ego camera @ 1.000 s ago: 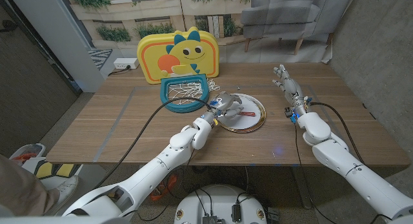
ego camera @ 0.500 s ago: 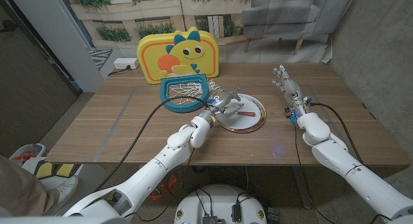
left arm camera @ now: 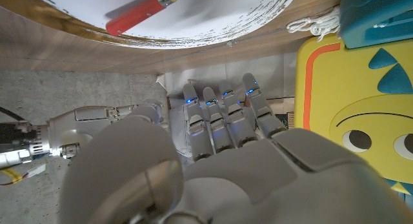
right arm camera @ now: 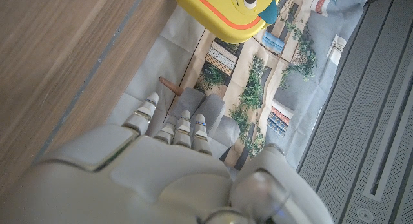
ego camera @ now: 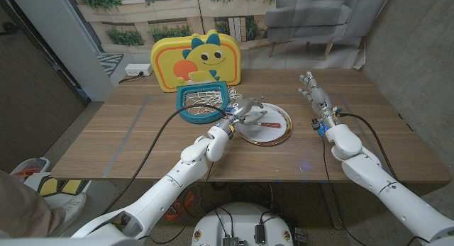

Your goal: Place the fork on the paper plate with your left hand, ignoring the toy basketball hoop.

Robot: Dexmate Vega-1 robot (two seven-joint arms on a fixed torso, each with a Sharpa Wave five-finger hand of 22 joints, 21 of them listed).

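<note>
fork [ego camera: 271, 124]: red handle, lies on paper plate [ego camera: 284, 131], just ahead of my left hand [ego camera: 247, 113] | handling, judged: light, stiff, slick; pinch mid-handle if re-taken | left hand: fingers spread, holding nothing, above plate's near rim | right hand [ego camera: 313, 88]: fingers straight, empty, well apart | toy basketball hoop [ego camera: 201, 104] just beside left hand, on worktop [ego camera: 128, 140]

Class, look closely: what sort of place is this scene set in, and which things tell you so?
Probably an indoor robot test room: a wooden table stands before a printed backdrop of buildings and plants, with a grey sofa behind and a toy basketball hoop on it.
</note>
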